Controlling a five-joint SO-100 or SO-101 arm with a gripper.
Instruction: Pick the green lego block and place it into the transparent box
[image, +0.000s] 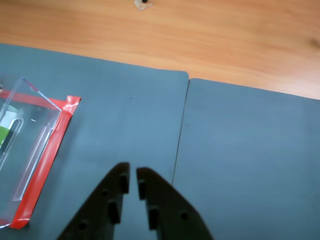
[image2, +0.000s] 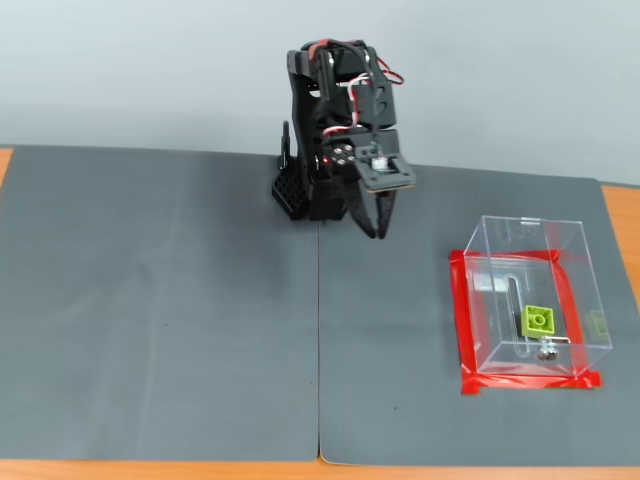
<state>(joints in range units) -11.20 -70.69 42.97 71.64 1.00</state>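
Gripper (image: 133, 172) empty, jaws nearly closed with a narrow gap, hanging over grey mat (image2: 160, 300); green lego block (image2: 540, 319) lies inside transparent box (image2: 530, 300), well apart to gripper's right in fixed view, seemingly flat on its floor.

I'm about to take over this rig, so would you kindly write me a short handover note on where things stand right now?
Gripper: empty, fingertips nearly closed with a narrow gap between them, held above the grey mat near the arm's base, well away from the box.
Green lego block: lying inside the transparent box, hollow underside up, near a small metal piece at the bottom.
Transparent box: standing on the mat's right side in the fixed view, red tape around its base.
Done: the block is in the box and released.
Left: nothing apparent for the placing itself; no other block is visible on the mat.
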